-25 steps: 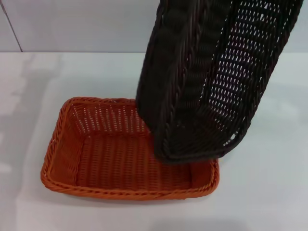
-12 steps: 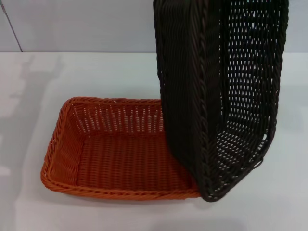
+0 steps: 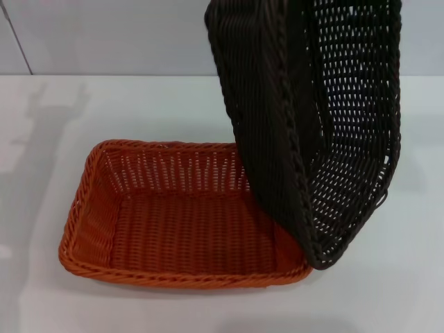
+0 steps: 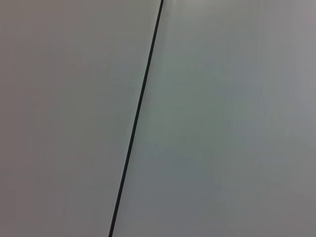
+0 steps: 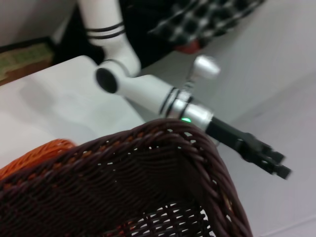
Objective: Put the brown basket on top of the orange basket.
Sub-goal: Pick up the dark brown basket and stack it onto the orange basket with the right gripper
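Surface is white, with the orange basket sitting flat on it. Brown basket is up in the air, tipped steeply on end, its low corner right at the orange one's right rim. Left hand hangs off to the side, away from both baskets; can't tell if it's apart or together. Right hand isn't visible anywhere.

We count two woven baskets: one brown basket and one orange basket; one white table; one gripper, the left gripper.
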{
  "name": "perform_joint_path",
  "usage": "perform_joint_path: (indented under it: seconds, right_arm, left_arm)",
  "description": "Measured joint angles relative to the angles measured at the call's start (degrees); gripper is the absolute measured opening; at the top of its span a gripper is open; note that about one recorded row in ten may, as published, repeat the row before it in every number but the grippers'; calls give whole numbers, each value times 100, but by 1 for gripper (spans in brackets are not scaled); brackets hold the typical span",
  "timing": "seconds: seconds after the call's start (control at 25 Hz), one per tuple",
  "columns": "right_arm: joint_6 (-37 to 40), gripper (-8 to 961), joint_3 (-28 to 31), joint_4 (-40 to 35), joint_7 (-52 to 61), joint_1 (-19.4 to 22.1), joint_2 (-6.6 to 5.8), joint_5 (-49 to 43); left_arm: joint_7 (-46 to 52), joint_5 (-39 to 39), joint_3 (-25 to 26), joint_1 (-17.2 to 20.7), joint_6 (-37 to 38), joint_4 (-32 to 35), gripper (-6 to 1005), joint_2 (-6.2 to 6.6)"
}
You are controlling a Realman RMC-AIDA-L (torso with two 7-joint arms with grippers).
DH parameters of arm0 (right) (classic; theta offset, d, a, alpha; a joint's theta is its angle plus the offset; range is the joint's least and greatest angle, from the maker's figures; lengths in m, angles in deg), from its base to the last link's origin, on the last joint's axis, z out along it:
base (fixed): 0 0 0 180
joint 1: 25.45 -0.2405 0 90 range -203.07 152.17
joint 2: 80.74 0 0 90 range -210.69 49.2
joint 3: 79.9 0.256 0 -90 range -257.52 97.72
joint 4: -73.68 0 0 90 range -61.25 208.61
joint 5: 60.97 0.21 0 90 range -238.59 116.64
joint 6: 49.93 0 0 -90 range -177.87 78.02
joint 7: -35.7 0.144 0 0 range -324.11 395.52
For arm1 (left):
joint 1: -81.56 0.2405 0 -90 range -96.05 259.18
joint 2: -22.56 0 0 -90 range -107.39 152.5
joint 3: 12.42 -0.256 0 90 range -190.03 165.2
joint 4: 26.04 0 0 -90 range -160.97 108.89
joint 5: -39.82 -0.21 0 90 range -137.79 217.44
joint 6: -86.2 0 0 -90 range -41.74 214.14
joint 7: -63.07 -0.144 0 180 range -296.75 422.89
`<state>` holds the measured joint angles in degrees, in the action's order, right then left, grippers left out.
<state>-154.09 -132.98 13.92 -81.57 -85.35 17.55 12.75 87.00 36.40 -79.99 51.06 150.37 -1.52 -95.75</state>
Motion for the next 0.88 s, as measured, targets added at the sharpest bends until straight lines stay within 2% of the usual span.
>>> perform_joint_path:
  seconds: [0.2,0.52,0.84,0.88]
  right_arm:
    - [-29,146,-407,-164,-288,-166,59,-173]
    - [-127,145,-756,-131,-958,-426,73,-240]
    - [-138,141,-792,241,-1581,-609,215,-427]
    - [-124,141,-755,215,-1618,-614,264,-408]
  left_arm:
    - [13,0,-2,16,49,0,845,0]
    - [148,-1,-2,74,162,0,845,-16]
    - [314,-1,1,181,245,0,845,-17]
    - [315,-1,-1,195,248,0,845,-18]
